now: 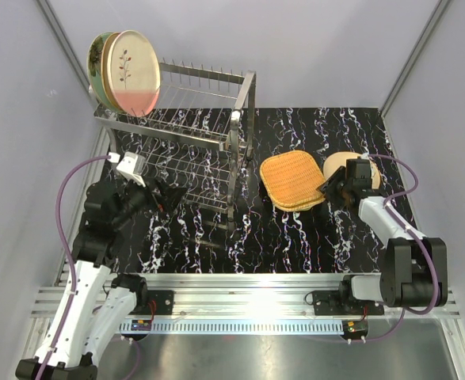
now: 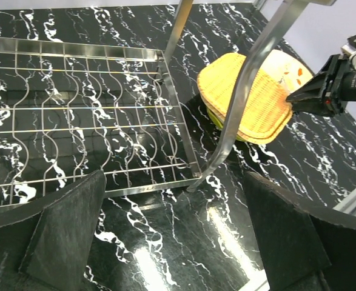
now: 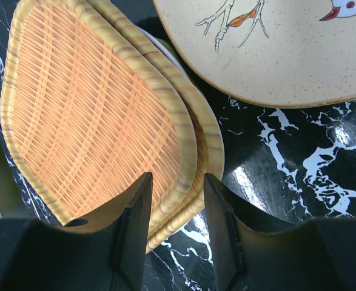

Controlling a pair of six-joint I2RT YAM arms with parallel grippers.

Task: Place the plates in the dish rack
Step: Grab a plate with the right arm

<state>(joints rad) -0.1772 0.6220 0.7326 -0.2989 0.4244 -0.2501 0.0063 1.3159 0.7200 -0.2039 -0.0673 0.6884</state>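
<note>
Three plates are stood upright in the rack (image 1: pixel 243 119), at the far left end of its upper tier. A pink-cream plate (image 1: pixel 135 71) with a sprig drawn on it is set in front. A brown plate is leaned just behind it, with a green one behind that, and only their rims are seen past the front one.

The rack is placed on the left half of the black marbled bench (image 1: pixel 311 237). To its right, near but apart, two wicker plates (image 1: pixel 291 180) are stacked flat, the upper one set slightly off the lower. A greenish rim (image 2: pixel 216 119) is seen under them on the rack side. A cream plate (image 3: pixel 287 54) with a bird drawn on it is laid flat just beside the stack, on its right.

The right tool (image 3: pixel 178 182) is placed low at the stack's right edge, between the stack and the cream plate. Its fingers are set on either side of the wicker rims, one over the upper plate's weave and one outside the edge. Whether the rims are pinched cannot be told.

The left tool (image 2: pixel 174 182) is spread wide, with nothing between its fingers. It is held high over the bench by the near right corner of the rack's lower tier and is pointed toward the stack.
</note>
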